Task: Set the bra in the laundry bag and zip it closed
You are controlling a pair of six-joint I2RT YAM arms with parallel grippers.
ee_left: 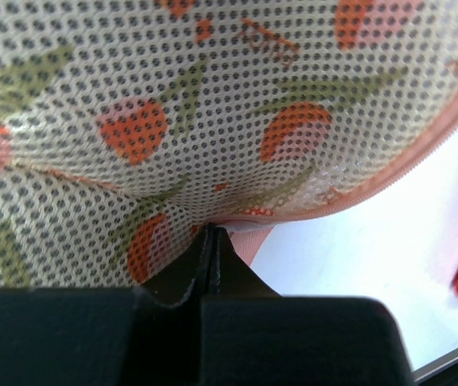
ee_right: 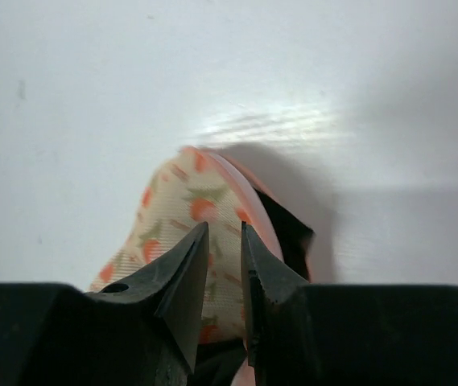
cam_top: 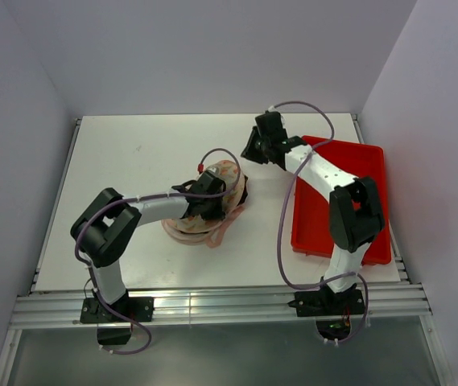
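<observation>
Pinching the pink zipper rim of the laundry bag (ee_left: 212, 104) with the left gripper (ee_left: 212, 241), clamped fully shut on the fabric. Looks like anchoring, so a zip pull has something to work against.

Sits mid-table (cam_top: 132, 161), printed dome lobe up, folded over but not sealed. Holds the bra (ee_right: 289, 237) mostly inside, with black fabric poking out between the rims at the bag's right edge. Needs tucking before any zip run, otherwise snag risk. Can't find the slider in any view.

Hovering beyond and right of the bag with the right gripper (ee_right: 224, 227), fingers a narrow gap apart, gripping nothing. Aimed down at the exposed black edge, so probably lined up to push it in or go for the zip.

Furthest right, red tray (cam_top: 369, 161) under the right arm; no part in this step.
</observation>
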